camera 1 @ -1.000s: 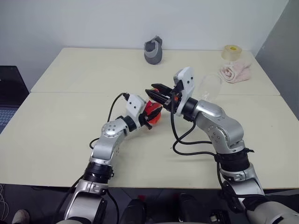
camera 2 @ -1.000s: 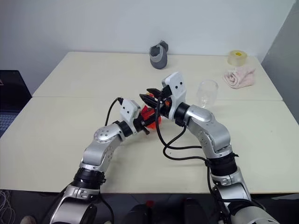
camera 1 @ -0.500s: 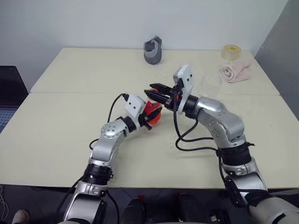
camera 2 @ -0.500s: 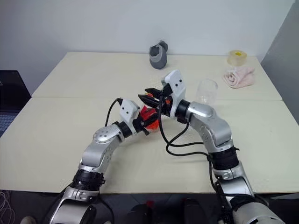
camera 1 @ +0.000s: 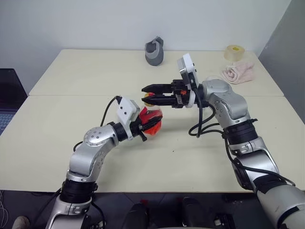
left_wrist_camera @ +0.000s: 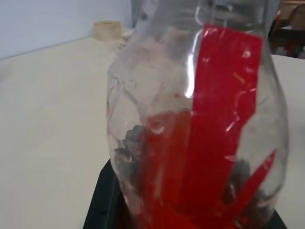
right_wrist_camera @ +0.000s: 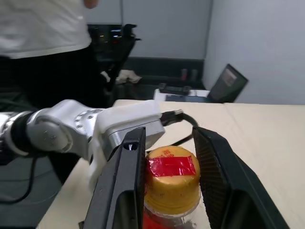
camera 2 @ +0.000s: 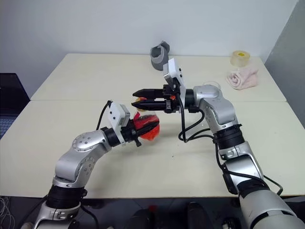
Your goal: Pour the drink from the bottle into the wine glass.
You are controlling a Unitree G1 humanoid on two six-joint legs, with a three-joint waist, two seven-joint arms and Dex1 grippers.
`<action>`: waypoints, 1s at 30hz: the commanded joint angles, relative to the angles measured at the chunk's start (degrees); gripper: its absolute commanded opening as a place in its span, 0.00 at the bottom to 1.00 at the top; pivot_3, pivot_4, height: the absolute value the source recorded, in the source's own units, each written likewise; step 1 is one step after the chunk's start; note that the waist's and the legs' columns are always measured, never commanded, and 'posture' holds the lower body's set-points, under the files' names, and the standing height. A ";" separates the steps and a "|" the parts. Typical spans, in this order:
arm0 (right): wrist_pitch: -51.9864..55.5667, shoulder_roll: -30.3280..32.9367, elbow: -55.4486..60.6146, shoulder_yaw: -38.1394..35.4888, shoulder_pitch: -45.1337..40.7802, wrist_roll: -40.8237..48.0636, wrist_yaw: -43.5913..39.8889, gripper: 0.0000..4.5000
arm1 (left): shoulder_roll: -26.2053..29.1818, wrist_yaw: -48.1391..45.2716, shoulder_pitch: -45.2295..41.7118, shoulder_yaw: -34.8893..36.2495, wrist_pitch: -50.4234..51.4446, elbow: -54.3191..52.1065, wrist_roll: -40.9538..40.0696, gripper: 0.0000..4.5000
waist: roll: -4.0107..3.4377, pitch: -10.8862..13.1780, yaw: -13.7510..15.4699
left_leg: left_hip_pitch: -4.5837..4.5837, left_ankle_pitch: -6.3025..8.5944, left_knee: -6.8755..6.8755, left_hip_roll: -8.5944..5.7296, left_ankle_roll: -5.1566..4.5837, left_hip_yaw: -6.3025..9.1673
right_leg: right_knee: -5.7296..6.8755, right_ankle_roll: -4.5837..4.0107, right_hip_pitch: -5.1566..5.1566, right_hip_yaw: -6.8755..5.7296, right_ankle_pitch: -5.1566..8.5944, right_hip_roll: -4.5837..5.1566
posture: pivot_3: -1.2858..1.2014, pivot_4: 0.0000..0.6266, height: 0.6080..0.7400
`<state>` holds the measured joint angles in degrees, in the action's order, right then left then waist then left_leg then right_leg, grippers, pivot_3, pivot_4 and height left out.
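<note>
My left gripper [camera 1: 144, 127] is shut on the bottle [camera 1: 151, 119] and holds it upright above the middle of the table. The red-orange drink [camera 2: 148, 132] lies in the bottle's lower part, under the red label [left_wrist_camera: 224, 119]. Pointing to the left, my right gripper [camera 1: 146, 90] is level with the bottle's top. Its two black fingers [right_wrist_camera: 127, 181] press against both sides of the yellow cap [right_wrist_camera: 171, 183]. The wine glass [camera 2: 208, 87] stands behind my right forearm, and just its rim shows.
A grey object [camera 1: 154, 51] stands at the table's far edge. A tape roll [camera 1: 233, 51] and a pink cloth [camera 1: 237, 72] lie at the far right. A dark laptop [camera 1: 9, 93] is off the table's left side. A person in a white shirt [right_wrist_camera: 43, 28] stands to my left.
My left arm has drawn the bottle back toward me and to the left. My right gripper has swung round to point left and has risen a little, staying at the bottle's top.
</note>
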<state>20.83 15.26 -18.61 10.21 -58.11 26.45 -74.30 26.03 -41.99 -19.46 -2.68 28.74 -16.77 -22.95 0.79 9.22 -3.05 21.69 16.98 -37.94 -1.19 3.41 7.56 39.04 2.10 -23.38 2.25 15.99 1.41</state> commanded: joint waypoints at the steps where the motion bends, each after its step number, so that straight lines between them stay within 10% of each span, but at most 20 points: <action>1: -2.95 0.04 -2.02 -0.12 -3.07 -0.60 -4.32 0.27 | 1.09 -1.93 0.61 1.13 1.37 -6.13 -4.07 0.30 | -0.01 0.01 -0.02 | 0.00 0.00 0.00 0.00 0.00 0.00 | 0.00 0.00 0.00 0.00 0.00 0.00 | 0.52 0.24 1.00; 13: -5.26 1.03 -3.54 -1.52 -4.69 -2.04 -5.34 0.27 | 1.36 -1.32 1.35 1.96 2.45 -6.72 -5.98 0.21 | -0.05 0.03 0.07 | 0.01 -0.02 0.00 0.00 0.05 0.01 | -0.01 0.00 -0.01 0.00 0.00 0.05 | 0.52 0.24 1.00; 30: 14.10 4.78 28.73 -7.27 11.52 2.19 25.47 0.27 | -1.81 3.24 -3.10 3.45 -3.41 4.77 -0.97 0.20 | -0.06 0.03 0.87 | 0.08 -0.06 -0.02 -0.06 0.11 0.01 | 0.02 0.00 -0.07 -0.03 0.00 0.32 | 0.52 0.24 1.00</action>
<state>34.54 18.93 7.14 7.75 -47.07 28.35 -51.63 24.05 -41.04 -21.61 -3.17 27.56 -13.74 -24.45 0.73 9.26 -2.18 21.77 16.91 -37.95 -1.26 3.53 7.57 39.04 2.10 -23.45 2.23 15.99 1.72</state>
